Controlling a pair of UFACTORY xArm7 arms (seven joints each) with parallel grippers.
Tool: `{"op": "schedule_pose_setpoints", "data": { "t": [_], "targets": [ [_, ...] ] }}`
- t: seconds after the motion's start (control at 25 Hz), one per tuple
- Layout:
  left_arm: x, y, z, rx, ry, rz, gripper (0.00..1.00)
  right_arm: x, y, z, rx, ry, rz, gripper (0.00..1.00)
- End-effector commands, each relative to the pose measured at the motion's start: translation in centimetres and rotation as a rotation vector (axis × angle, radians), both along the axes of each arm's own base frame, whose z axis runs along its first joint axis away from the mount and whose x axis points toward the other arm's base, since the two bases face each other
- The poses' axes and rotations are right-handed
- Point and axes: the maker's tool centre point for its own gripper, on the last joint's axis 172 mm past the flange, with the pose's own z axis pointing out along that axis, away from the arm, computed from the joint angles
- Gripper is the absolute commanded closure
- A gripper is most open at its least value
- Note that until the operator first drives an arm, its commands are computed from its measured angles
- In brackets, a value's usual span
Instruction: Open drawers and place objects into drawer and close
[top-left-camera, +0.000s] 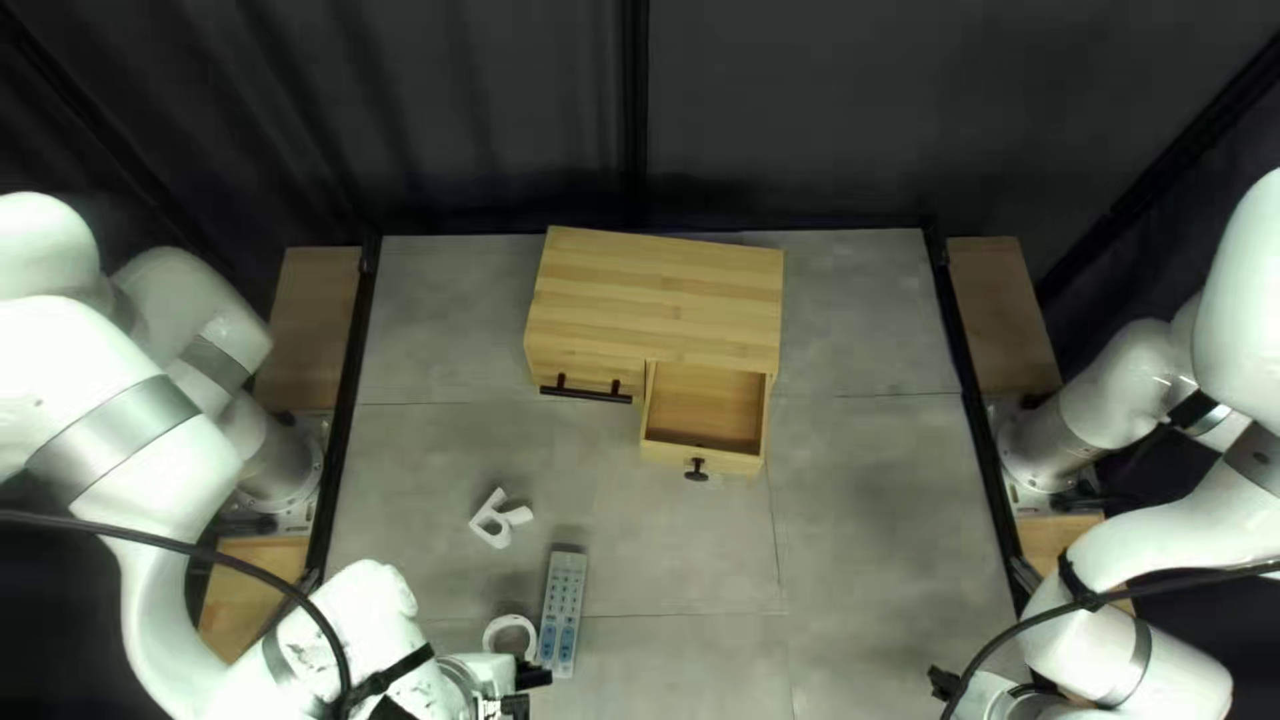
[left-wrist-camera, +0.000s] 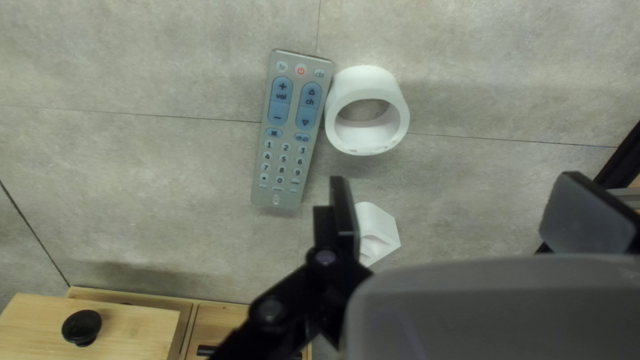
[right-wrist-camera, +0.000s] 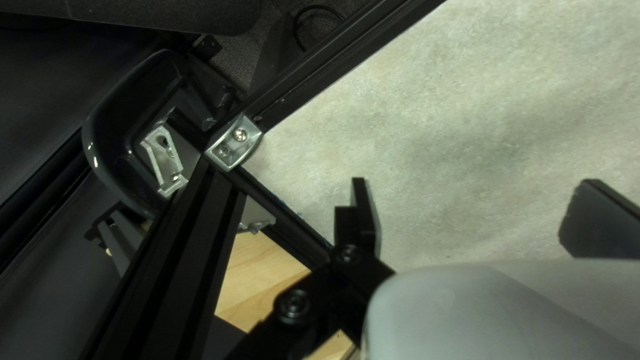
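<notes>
At the bottom of the top left view is my left gripper [top-left-camera: 523, 691], beside a white ring [top-left-camera: 510, 632] and a grey remote [top-left-camera: 563, 611]. A white letter-like block [top-left-camera: 498, 516] lies farther up. The wooden cabinet [top-left-camera: 654, 294] has its right drawer [top-left-camera: 707, 411] pulled out and empty; its left drawer [top-left-camera: 587, 375] is closed. In the left wrist view my left gripper [left-wrist-camera: 460, 213] stands open, with the remote [left-wrist-camera: 291, 133] and ring [left-wrist-camera: 367, 110] ahead and the block [left-wrist-camera: 375, 230] partly behind one finger. My right gripper [top-left-camera: 944, 683] is open, nothing between its fingers [right-wrist-camera: 470, 217].
A black frame [top-left-camera: 978, 440] runs along the table's right edge, with another [top-left-camera: 350, 427] along its left. In the right wrist view a metal corner bracket [right-wrist-camera: 235, 141] sits at the table's edge, near that gripper.
</notes>
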Motion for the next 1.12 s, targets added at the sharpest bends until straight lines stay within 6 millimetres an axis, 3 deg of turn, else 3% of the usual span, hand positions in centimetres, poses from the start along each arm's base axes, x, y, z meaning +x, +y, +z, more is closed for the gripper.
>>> {"op": "schedule_pose_setpoints", "data": {
  "t": [0.04,0.2,0.4,0.52,0.6,0.72,1.12],
  "targets": [
    [0.0,0.0,0.0,0.000,0.000,0.000,0.00,0.0,0.0,0.0,0.000,0.000,0.000,0.00],
    [2.1,0.6,0.3,-0.006,0.006,0.017,0.00,0.0,0.0,0.0,0.000,0.000,0.000,0.00],
    [5.5,3.4,0.0,0.029,0.013,-0.024,0.00,0.0,0.0,0.0,0.000,0.000,0.000,0.00],
    [6.7,5.0,-1.0,0.049,0.010,-0.050,0.00,0.0,0.0,0.0,0.000,0.000,0.000,0.00],
    [7.4,5.2,-1.6,0.054,0.000,-0.065,0.00,0.0,0.0,0.0,0.000,0.000,0.000,0.00],
    [8.9,5.0,-4.1,0.072,0.006,-0.118,0.00,0.0,0.0,0.0,0.000,0.000,0.000,0.00],
    [8.2,6.2,-9.1,0.095,-0.009,-0.253,0.00,0.0,0.0,0.0,0.000,0.000,0.000,0.00]
  ]
}}
